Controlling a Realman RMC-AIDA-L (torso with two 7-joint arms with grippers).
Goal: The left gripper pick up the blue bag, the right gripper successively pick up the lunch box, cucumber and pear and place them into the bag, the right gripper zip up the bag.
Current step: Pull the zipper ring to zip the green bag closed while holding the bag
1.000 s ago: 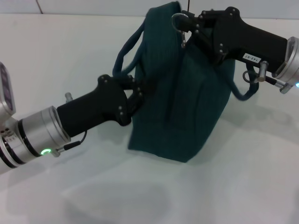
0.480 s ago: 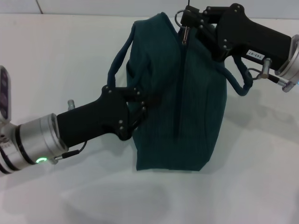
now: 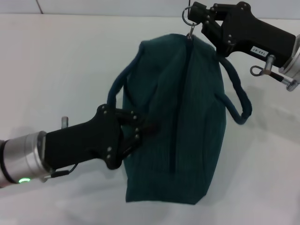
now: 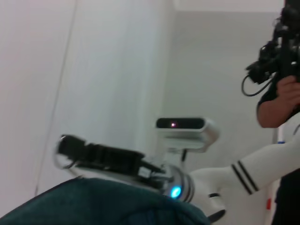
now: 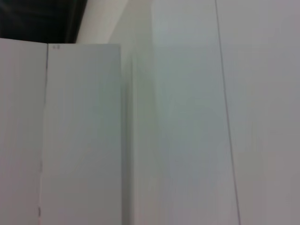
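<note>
The left gripper (image 3: 140, 131) pinches the side fabric of the blue bag (image 3: 187, 136), bracing it. The right gripper (image 3: 196, 15), clamped on the ring-pull zipper (image 3: 189, 16), sits at the bag's far end. Pull straight along the seam, with the fabric taut.

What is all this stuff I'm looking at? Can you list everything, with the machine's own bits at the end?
blue bag: one, dark teal, in the middle of the table, zip closed along its top
loop handles: two, dark teal, one on each side of the bag
ring pull: one, silver, at the far end of the zip
table: one, white, under everything
person: one, dark clothing, partly visible in the left wrist view, holding something dark
left gripper: one, black, at the bag's left side, fingers shut on the fabric
right gripper: one, black, at the bag's far end, fingers pinching the ring pull
</note>
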